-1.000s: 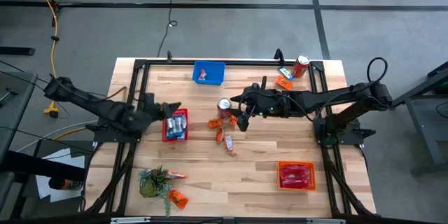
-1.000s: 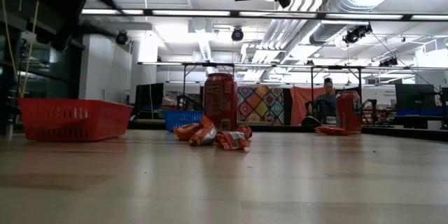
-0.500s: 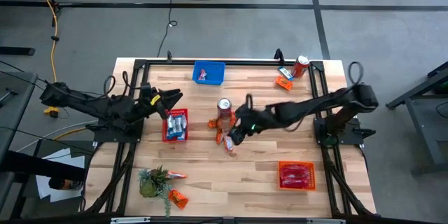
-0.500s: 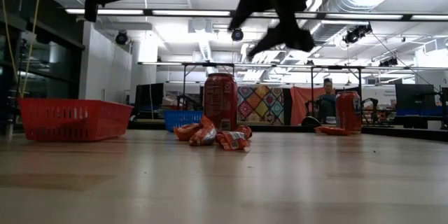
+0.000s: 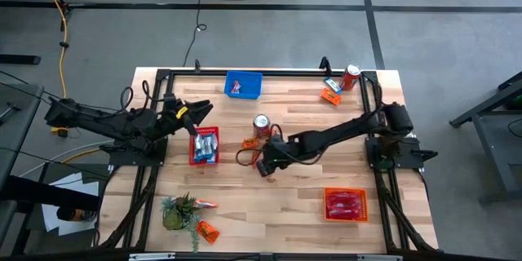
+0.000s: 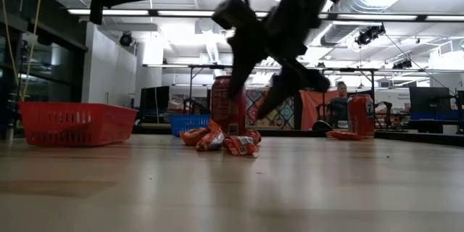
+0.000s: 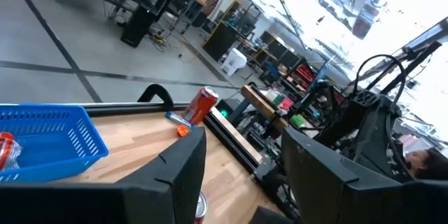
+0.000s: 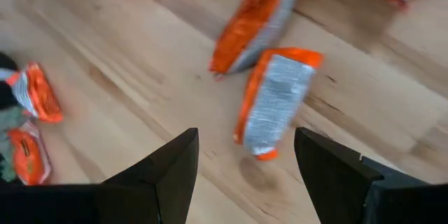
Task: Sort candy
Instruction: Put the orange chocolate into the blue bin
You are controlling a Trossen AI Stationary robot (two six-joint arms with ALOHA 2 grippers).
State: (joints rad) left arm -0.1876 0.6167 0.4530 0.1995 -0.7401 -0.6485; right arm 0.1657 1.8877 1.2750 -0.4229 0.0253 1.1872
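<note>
Right jaws point(image 5: 263, 165) wide above orange candy point(image 8: 274, 101), drink can point(image 5: 261, 125) near, left jaws point(image 5: 198, 114) wide

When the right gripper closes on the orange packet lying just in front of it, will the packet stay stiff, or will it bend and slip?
The orange packet lies flat on the table with crimped ends, so it probably bends rather than staying stiff. It looks thin and small, so likely light. Its silver face seems glossy; the open right gripper might slide it before the fingers catch it.
</note>
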